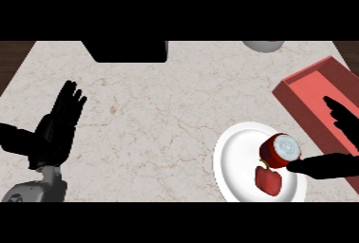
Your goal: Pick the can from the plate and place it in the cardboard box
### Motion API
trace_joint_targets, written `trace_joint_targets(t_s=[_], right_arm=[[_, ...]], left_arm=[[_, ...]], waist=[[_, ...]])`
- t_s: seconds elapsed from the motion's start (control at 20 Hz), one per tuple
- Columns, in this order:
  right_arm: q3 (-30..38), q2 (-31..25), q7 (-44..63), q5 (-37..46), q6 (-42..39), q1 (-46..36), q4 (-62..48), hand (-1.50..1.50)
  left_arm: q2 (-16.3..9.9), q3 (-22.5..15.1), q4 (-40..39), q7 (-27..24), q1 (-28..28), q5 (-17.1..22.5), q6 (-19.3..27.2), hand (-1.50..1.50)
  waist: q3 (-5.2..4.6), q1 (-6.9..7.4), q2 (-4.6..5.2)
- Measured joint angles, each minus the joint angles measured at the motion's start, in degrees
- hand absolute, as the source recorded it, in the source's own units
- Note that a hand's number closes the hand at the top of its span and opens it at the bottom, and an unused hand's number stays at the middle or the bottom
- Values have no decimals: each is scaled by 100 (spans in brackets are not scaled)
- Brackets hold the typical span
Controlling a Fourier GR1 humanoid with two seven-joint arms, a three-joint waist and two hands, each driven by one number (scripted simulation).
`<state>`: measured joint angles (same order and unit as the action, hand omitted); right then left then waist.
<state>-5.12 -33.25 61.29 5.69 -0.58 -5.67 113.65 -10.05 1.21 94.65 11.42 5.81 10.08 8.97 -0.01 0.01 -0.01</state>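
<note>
1. Your can (279, 150) is lying on its side on the plate (235, 156), right side, near a red box (308, 97).
2. Your right hand (329, 166) is spreading wide, thumb touching the can.
3. Your left hand (60, 121) is resting open at the left of the tabletop (161, 118).

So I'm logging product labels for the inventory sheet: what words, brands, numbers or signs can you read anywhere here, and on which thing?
None can be read.
Can, lying on the white plate: red side and pale grey end, no lettering visible.
Red box: plain walls, no print.
Dark block at the counter's far edge: no markings visible.
Grey round object at the far edge: mostly cut off, nothing legible.
</note>
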Motion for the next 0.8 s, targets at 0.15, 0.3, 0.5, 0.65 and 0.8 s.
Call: trace_joint_targets(t_s=[0.15, 0.3, 0.5, 0.65, 0.8], right_arm=[[-11, 79, -53, 157, -72, -51, -250, -150], [8, 193, -128, 325, -147, -73, -461, -150], [33, 389, -184, 520, -241, -65, -576, -150], [56, 562, -188, 635, -318, -35, -540, -150], [25, 755, -229, 751, -393, -97, -651, -150]], left_arm=[[3, 20, 11, 59, 40, -52, 7, 0], [-22, 91, 62, 90, 44, -28, -63, 0], [10, 136, -2, 97, 83, -50, -135, 0], [26, 206, -59, 151, 168, -37, -171, 0], [101, 189, -4, 87, 70, -101, -170, 0]], waist=[[-1, 6, 1], [-1, 8, 0], [-1, 2, 0], [0, -2, -1], [-1, 4, -1]])
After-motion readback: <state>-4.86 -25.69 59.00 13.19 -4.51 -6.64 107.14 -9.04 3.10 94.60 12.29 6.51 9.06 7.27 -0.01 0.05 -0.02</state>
